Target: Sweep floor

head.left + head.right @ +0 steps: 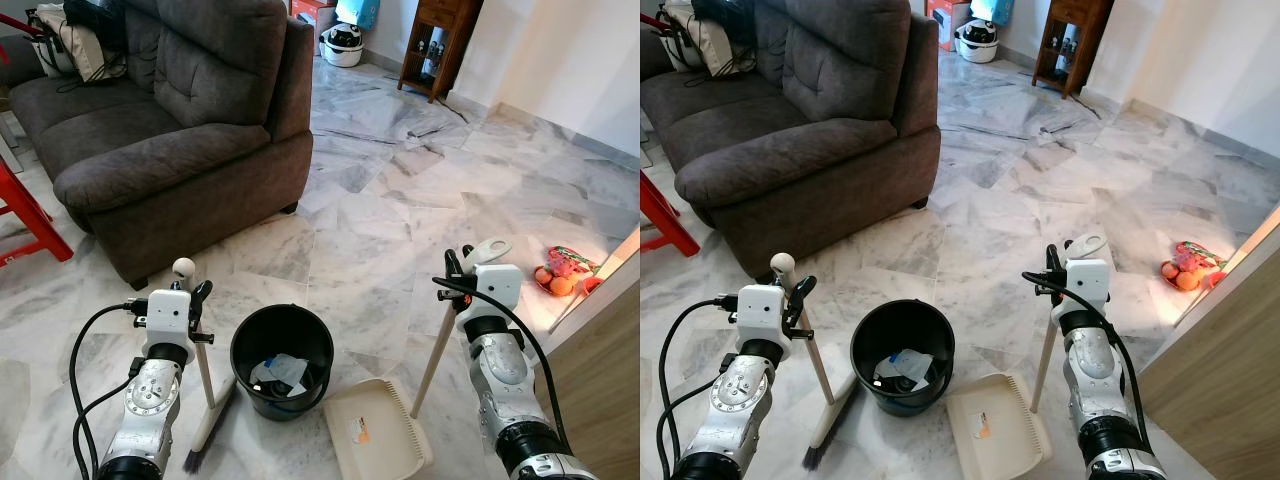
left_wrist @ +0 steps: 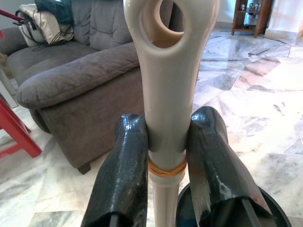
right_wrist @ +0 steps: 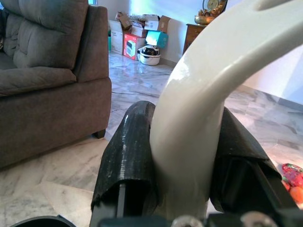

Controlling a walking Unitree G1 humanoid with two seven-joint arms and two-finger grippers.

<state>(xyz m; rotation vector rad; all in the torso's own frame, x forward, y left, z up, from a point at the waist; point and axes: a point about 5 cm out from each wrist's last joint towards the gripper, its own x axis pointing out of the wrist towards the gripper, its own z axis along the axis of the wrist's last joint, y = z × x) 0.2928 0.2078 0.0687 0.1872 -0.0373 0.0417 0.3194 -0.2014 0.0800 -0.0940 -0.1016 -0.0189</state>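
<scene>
Left wrist view shows my left gripper (image 2: 166, 156) clenched on the broom handle (image 2: 168, 90) just below its hanging loop, one black finger (image 2: 120, 165) pressed to each side of the cream plastic. From the head camera the broom (image 1: 203, 395) runs down from that gripper to its bristles on the marble floor (image 1: 400, 200), just beside the black bucket (image 1: 282, 360). My right gripper (image 3: 184, 156) is clamped the same way round the curved top of the dustpan handle (image 1: 436, 350), and the dustpan (image 1: 375, 432) sits flat on the floor below and inward of it, touching the bucket's side.

I judge both tools light, stiff and hollow, so weight is no worry. Smooth plastic against hard fingers can twist, though. Holding so near the top gives long reach but little leverage over the bristles, so I would keep strokes short and gentle. The bucket already holds some crumpled paper (image 1: 280, 372).
</scene>
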